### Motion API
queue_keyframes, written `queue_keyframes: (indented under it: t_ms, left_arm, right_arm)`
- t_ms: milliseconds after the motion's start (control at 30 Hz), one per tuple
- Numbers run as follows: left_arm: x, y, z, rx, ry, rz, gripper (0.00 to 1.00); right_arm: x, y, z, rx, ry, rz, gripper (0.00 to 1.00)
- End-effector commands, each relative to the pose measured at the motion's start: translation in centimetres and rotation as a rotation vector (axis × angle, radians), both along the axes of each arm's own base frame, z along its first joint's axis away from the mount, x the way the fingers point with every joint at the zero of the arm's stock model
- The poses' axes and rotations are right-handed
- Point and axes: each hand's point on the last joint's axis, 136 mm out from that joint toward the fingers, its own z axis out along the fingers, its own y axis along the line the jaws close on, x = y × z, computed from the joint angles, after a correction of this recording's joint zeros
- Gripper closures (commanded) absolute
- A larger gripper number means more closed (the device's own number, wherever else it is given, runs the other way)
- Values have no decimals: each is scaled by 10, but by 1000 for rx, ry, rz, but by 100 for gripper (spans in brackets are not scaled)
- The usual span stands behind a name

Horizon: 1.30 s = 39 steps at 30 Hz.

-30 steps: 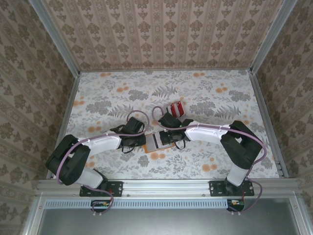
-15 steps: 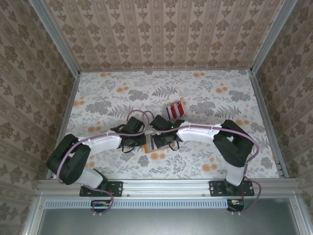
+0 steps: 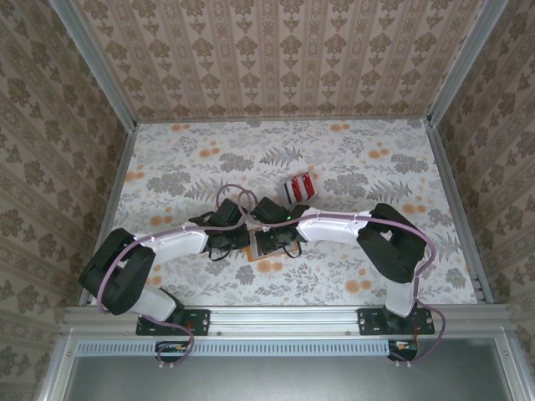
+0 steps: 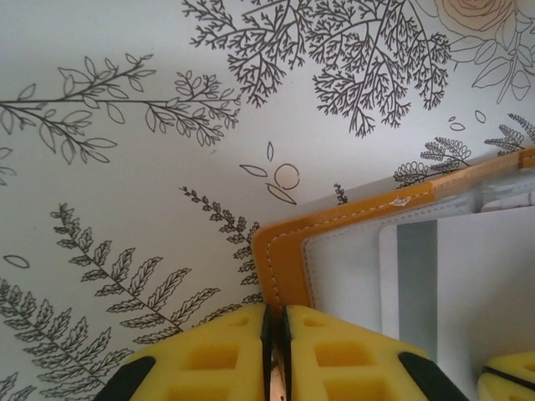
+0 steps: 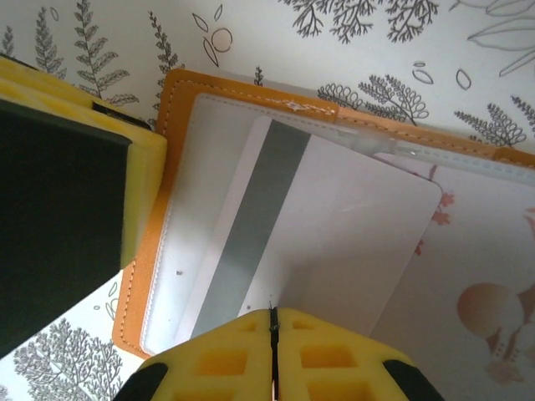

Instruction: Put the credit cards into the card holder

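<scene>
The two arms met over the flowered table [image 3: 184, 159], both bent in on an open orange wallet [image 4: 280, 251] that lay flat beneath them. The left pincer [image 4: 274, 322] had its yellow fingers drawn almost together. The wallet's stitched orange edge ran straight into the thin seam between them, so it appeared clamped on that edge, with the wallet's rounded corner just ahead of the fingertips. The right pincer [image 5: 272, 322] was closed tight on the near edge of a white card [image 5: 334, 234] with a grey stripe. The card reached forward from the fingertips at a slant across the wallet's pale grey lining, its far corners close to the stitched rim. Whether its leading edge had entered a pocket could not be told. In the right wrist view, one yellow finger [image 5: 146, 184] of the left pincer lay over the wallet's edge, just to the left of the card and ahead of the right pincer. Seen from above, a small pile of red cards [image 3: 299, 187] sat on the table beyond both pincers and a little to their right, apart from the wallet and touched by neither arm.
</scene>
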Motion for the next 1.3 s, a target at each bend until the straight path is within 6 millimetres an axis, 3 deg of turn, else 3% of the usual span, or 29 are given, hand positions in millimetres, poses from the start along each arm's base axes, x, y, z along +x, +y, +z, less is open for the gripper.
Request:
queue_keyframes:
  t_ms: [0,100,200,333,500,667,900,967,1100,1267]
  left_arm:
    - [-11,18,7,51,-9,13,76]
    - [-8,24,24,10,-61,27,68]
    - [-11,34,32,-4,-75,48,64]
    - [-25,38,27,-54,-43,48,63]
    - [-38,22,18,-173,7,14,58]
    - [-36,12,17,-221,14,1,48]
    - [-25,-9,17,-264,18,-24,48]
    - [-23,-13,13,-255,26,-33,52]
    - [-19,-22,12,-265,34,-47,69]
    - [-15,-25,19,-254,19,-57,73]
  right_arm:
    - [8,-6,30,108,-5,-39,91]
    - [17,-24,46,136,-37,-83,90]
    - [24,-48,47,156,-24,-149,88]
    - [27,-82,32,174,15,-245,84]
    - [27,-98,7,253,110,-325,76]
    - [33,-92,-6,306,154,-341,66]
    - [32,-72,-21,388,241,-325,61]
    - [31,-71,-23,392,248,-322,61]
    - [29,-67,-18,382,241,-299,61]
    - [26,-56,-18,376,246,-268,61]
